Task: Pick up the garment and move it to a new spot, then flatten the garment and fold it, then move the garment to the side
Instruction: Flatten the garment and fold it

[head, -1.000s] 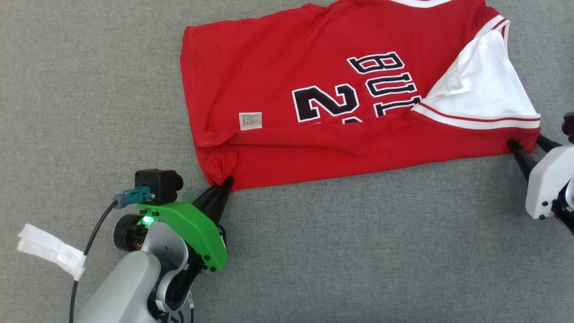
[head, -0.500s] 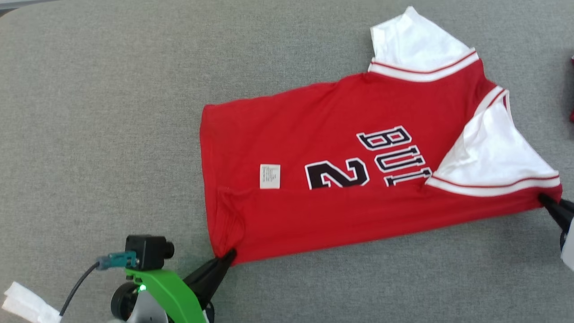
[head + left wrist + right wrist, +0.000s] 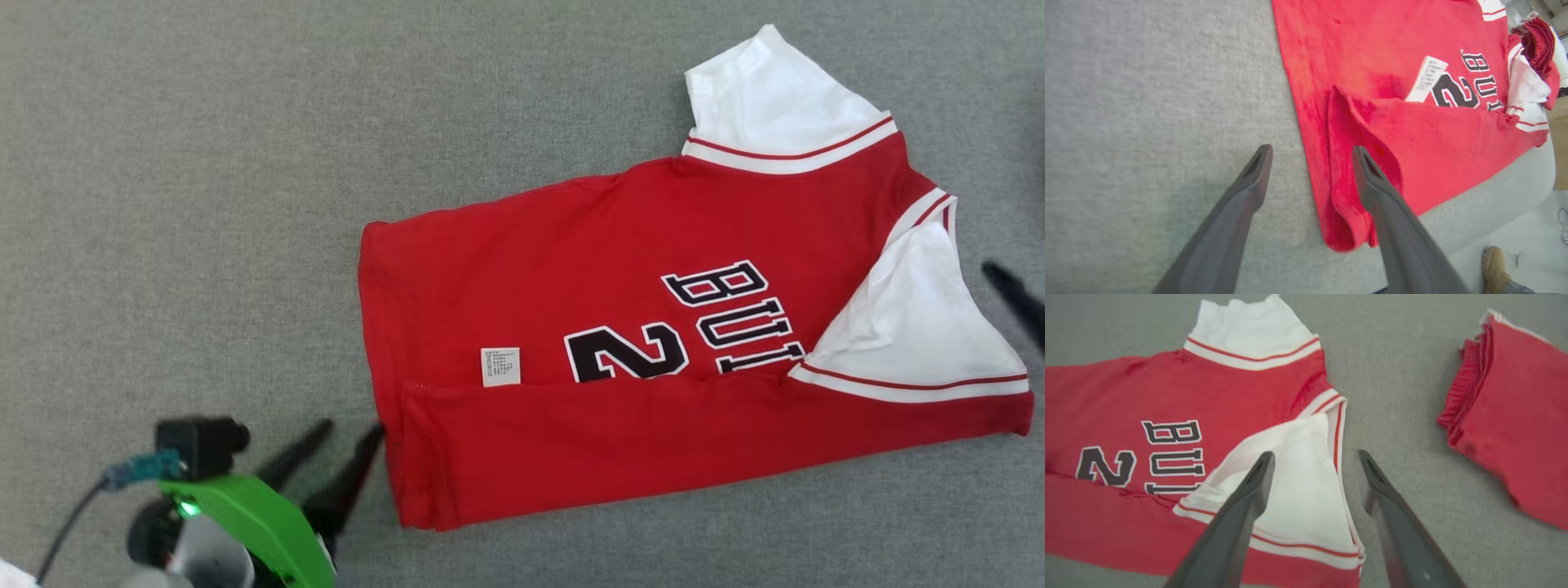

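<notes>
**Desk:** Where is the garment?

**Me:** I have the red jersey (image 3: 620, 327) lying flat on the grey table (image 3: 204, 204), whose cover looks like felt with a fine, even nap. The jersey sits right of centre in my head view, with the hem toward my left side and the white sleeves toward my right. Its near long edge is turned up in a straight band over the body. The band hides the lower part of the black, white-outlined "2" and the letters. A small white care label (image 3: 500, 367) sits just above that fold line.

**Desk:** And your fingers?

**Me:** On my left gripper (image 3: 1311, 148) the two long, dark, tapered fingers are spread wide and hold nothing. The hem corner puffs up in a soft, rounded loop beside the inner finger, and I cannot tell whether they touch. My right gripper (image 3: 1315, 454) is spread and empty too. It is over the near sleeve, which is smooth white cloth edged with red and white striped trim.

**Desk:** Anything else nearby?

**Me:** A folded stack of red cloth (image 3: 1515, 428) with a ribbed edge lies apart from the jersey on the table. Past the table's rounded edge, a tan boot (image 3: 1494, 265) stands on the pale floor.
</notes>
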You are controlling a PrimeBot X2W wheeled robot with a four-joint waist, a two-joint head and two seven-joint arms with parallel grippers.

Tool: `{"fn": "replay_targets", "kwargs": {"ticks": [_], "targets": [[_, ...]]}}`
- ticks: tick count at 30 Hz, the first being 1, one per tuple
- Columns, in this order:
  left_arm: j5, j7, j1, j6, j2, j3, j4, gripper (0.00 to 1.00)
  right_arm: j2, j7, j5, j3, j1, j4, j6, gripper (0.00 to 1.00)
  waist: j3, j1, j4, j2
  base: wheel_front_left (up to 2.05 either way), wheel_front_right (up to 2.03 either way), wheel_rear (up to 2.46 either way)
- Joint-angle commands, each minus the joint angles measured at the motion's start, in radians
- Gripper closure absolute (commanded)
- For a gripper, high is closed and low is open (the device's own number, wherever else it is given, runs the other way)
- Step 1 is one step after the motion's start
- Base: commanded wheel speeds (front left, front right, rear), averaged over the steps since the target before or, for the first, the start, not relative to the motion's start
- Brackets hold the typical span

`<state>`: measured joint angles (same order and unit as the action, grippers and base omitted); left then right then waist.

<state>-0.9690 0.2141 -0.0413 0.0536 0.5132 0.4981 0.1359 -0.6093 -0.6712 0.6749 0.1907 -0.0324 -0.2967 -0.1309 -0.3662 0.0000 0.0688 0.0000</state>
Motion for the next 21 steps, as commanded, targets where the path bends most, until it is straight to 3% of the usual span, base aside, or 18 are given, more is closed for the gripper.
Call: {"fn": "replay_targets", "kwargs": {"ticks": [1, 5, 10, 14, 21], "targets": [[0.039, -0.001, -0.073, 0.017, 0.023, -0.021, 0.002, 0.00, -0.016, -0.022, -0.006, -0.006, -0.075, -0.028, 0.001, 0.00, -0.074, 0.0000, 0.007, 0.0000, 0.00, 0.00, 0.00], [0.074, 0.054, -0.309, 0.015, -0.022, -0.021, -0.041, 0.00, -0.041, -0.120, -0.094, -0.099, -0.404, -0.001, 0.001, 0.00, -0.210, 0.0000, 0.067, 0.0000, 0.00, 0.00, 0.00], [0.128, 0.089, -0.528, -0.007, -0.123, 0.047, -0.200, 0.00, -0.016, -0.147, -0.226, -0.245, -0.699, 0.206, 0.001, 0.00, -0.295, 0.0000, 0.147, 0.0000, 0.00, 0.00, 0.00], [0.131, 0.084, -0.597, -0.041, -0.190, 0.084, -0.322, 0.00, 0.019, -0.120, -0.291, -0.340, -0.831, 0.387, 0.001, 0.00, -0.308, 0.0000, 0.183, 0.0000, 0.00, 0.00, 0.00], [0.144, 0.068, -0.644, -0.090, -0.245, 0.126, -0.446, 0.00, 0.048, -0.049, -0.356, -0.412, -0.943, 0.600, 0.001, 0.00, -0.319, 0.0000, 0.205, 0.0000, 0.00, 0.00, 0.00]]}}
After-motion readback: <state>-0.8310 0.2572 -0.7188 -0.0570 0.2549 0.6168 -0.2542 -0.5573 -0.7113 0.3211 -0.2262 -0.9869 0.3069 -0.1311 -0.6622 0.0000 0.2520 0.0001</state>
